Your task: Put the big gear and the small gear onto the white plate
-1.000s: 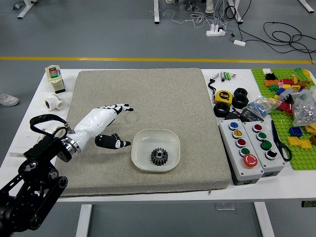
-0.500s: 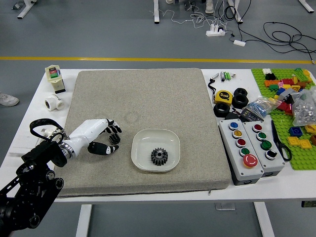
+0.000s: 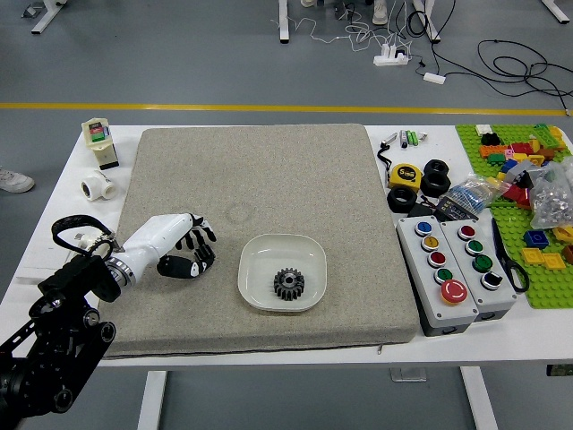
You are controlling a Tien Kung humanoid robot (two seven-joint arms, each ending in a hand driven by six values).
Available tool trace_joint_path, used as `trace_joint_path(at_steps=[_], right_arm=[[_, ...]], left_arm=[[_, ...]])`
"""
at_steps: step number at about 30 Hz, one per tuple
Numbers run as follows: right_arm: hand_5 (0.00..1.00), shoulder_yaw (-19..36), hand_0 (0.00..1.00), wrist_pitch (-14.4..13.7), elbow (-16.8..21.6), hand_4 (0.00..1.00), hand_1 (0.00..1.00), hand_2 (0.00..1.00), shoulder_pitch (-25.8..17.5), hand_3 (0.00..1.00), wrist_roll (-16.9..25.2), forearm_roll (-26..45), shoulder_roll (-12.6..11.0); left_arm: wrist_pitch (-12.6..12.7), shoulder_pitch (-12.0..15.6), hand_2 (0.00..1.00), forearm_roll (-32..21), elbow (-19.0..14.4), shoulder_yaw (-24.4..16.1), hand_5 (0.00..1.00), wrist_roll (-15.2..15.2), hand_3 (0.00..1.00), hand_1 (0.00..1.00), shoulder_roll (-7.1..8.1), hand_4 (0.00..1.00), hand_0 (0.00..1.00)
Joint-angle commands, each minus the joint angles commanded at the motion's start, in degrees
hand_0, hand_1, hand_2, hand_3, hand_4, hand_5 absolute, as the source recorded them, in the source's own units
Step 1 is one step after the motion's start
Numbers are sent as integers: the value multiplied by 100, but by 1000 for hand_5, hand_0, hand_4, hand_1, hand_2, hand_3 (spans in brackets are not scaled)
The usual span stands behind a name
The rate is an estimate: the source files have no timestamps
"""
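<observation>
Bench (image 3: 430, 354) and grey mat (image 3: 277, 179): as before, no shift noted. The left arm (image 3: 58, 349) comes in from the picture's left, and its hand (image 3: 159, 237) is low over the mat, to the left of the plate and apart from it; compared with a second ago, it has drawn back from the plate's edge. The white plate (image 3: 269, 260) lies flat, its position unchanged. The larger gear, taken to be the big gear (image 3: 288, 284), sits inside it towards the near side, also undisturbed, so that half of the task appears satisfied. The principal change is at the fingers (image 3: 199, 235): half a second ago they were around the second gear with its teeth plainly in sight; now they are curled further in towards the thumb (image 3: 176, 267), apparently pinching the small gear (image 3: 205, 258), which is mostly covered. Finding: the small gear is off the plate, and the approach seems to have become a grasp, though its firmness cannot be verified from this view. A lift and a short carry to the plate should follow; the risks are a slip at lift-off or a knock against the seated gear.
</observation>
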Motion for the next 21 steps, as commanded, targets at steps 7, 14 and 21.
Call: trace_joint_path(at_steps=[7, 14, 21], right_arm=[[658, 14, 603, 4, 0, 756, 610, 698, 7, 554, -5, -16, -1], [658, 38, 603, 8, 0, 757, 610, 698, 10, 553, -6, -41, -1], [657, 44, 603, 12, 0, 756, 610, 698, 17, 554, -8, -52, -4]], left_arm=[[24, 4, 437, 0, 91, -47, 128, -12, 552, 350, 4, 633, 276], [20, 23, 419, 0, 9, -94, 72, -57, 545, 330, 12, 558, 266], [388, -8, 417, 0, -402, -12, 52, -152, 545, 328, 30, 552, 261]])
